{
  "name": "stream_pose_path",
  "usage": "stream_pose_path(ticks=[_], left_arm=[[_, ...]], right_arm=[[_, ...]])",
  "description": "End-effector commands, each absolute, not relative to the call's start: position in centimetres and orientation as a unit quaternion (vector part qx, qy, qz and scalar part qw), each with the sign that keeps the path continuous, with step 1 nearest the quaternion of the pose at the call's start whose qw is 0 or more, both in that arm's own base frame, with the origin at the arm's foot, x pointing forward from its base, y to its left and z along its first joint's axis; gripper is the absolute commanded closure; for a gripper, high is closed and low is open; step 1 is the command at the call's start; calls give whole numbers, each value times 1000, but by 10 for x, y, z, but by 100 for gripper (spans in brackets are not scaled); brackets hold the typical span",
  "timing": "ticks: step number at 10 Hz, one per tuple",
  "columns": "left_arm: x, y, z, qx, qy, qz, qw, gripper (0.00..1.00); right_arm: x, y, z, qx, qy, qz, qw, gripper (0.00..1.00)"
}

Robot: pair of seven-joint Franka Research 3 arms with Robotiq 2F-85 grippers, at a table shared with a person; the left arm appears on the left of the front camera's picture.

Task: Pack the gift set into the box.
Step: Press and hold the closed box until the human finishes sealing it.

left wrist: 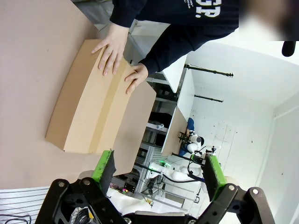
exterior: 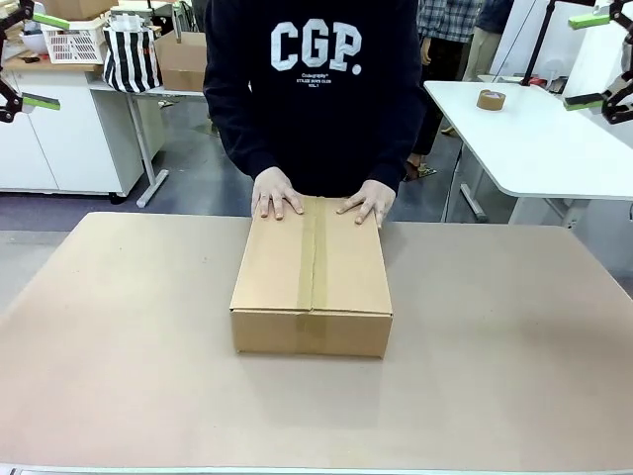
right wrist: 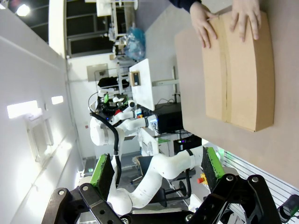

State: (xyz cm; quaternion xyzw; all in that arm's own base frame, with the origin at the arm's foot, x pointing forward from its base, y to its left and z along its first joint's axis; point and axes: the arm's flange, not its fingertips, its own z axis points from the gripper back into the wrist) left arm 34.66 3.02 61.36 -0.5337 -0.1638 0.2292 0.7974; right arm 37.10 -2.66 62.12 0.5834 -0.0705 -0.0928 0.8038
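Pressing hands (exterior: pixel 276 194) flat onto the closed box (exterior: pixel 312 282), likely seating taped flaps; holding left gripper (left wrist: pixel 158 155), right gripper (right wrist: pixel 156 154) high, fingers wide, empty.

You will find the wide, shallow brown corrugated cardboard box (exterior: pixel 312 287) plain and unprinted on every face in view. A slightly darker tan tape strip (exterior: pixel 315 259) marks its top seam. The flat matte bench (exterior: pixel 109 346) reads as a uniform dull beige-brown, without pattern. The person's dark, near-black sweatshirt (exterior: pixel 247 89) carries large white block letters, "CGP.", over smaller white print. Note the left gripper (left wrist: pixel 158 161) and right gripper (right wrist: pixel 156 158): black bodies, bright green pads (left wrist: pixel 103 169). Also recorded: a black-and-white vertically striped bag (exterior: pixel 132 57), a plain white bench (exterior: pixel 534 139), and a brown tape roll (exterior: pixel 491 100).
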Motion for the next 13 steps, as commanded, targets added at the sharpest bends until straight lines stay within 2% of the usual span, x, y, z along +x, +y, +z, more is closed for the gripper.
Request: stream_pose_path(ticks=[1,13], left_arm=[[346,31,614,-539,-164,223,795,0],[346,31,614,-539,-164,223,795,0]], right_arm=[[370,-29,623,579,-66,-92,808,0],[370,-29,623,579,-66,-92,808,0]])
